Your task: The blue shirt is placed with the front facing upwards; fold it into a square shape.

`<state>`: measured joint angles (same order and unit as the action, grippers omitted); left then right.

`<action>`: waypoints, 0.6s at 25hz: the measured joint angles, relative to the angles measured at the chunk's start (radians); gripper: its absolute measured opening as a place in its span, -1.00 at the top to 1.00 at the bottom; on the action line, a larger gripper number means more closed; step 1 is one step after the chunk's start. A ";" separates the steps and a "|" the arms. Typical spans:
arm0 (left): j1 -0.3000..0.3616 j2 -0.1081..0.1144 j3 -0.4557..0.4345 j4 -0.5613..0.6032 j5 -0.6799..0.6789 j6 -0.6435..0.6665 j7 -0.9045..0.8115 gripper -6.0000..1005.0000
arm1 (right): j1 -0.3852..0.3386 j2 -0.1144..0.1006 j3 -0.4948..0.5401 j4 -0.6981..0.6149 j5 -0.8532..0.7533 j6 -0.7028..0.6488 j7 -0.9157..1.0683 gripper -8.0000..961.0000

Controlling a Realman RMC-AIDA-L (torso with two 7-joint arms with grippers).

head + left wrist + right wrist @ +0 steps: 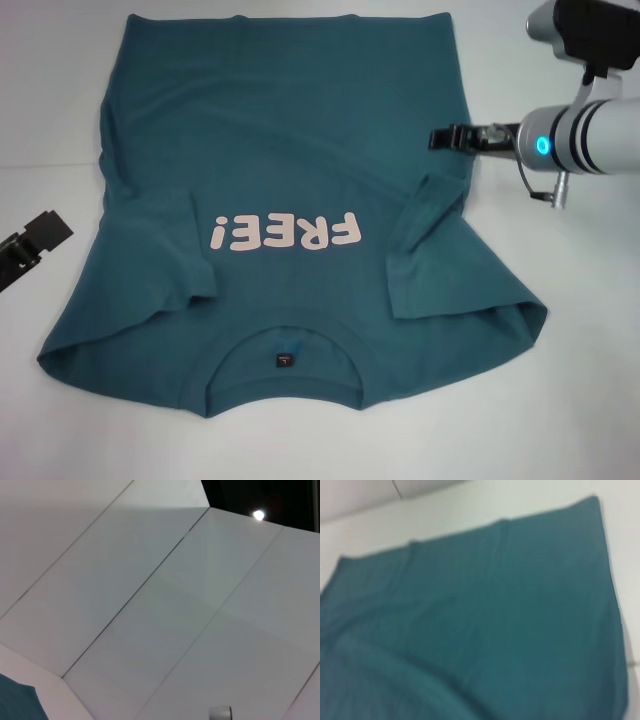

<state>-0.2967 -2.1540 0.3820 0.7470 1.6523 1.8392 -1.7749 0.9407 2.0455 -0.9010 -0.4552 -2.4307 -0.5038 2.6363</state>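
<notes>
The blue shirt (290, 180) lies flat on the white table, front up, with pink "FREE!" lettering and its collar (285, 355) nearest me. Both sleeves are folded inward onto the body. My right gripper (450, 137) hovers at the shirt's right side edge, about halfway along its length. The right wrist view is filled with the shirt's fabric (485, 625). My left gripper (35, 240) sits off the shirt's left side over bare table. In the left wrist view only a corner of the shirt (17, 702) shows.
The white table (560, 400) surrounds the shirt on all sides. White wall panels (150, 605) fill the left wrist view. The right arm's silver forearm (590, 135), with a blue light, reaches in from the right.
</notes>
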 joint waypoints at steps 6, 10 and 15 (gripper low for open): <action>0.005 0.000 -0.004 0.000 0.000 0.004 0.000 -0.53 | 0.017 -0.022 -0.005 -0.025 -0.026 -0.141 0.002 -0.29; 0.005 0.000 -0.008 0.000 0.000 0.007 -0.001 -0.53 | 0.001 -0.066 0.003 -0.075 -0.045 -0.330 0.021 -0.28; 0.005 0.000 -0.009 0.000 0.000 0.008 -0.002 -0.53 | -0.019 -0.108 0.000 -0.133 -0.087 -0.489 0.079 -0.28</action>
<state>-0.2918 -2.1536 0.3728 0.7470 1.6519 1.8476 -1.7764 0.9215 1.9375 -0.9011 -0.5879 -2.5174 -0.9930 2.7152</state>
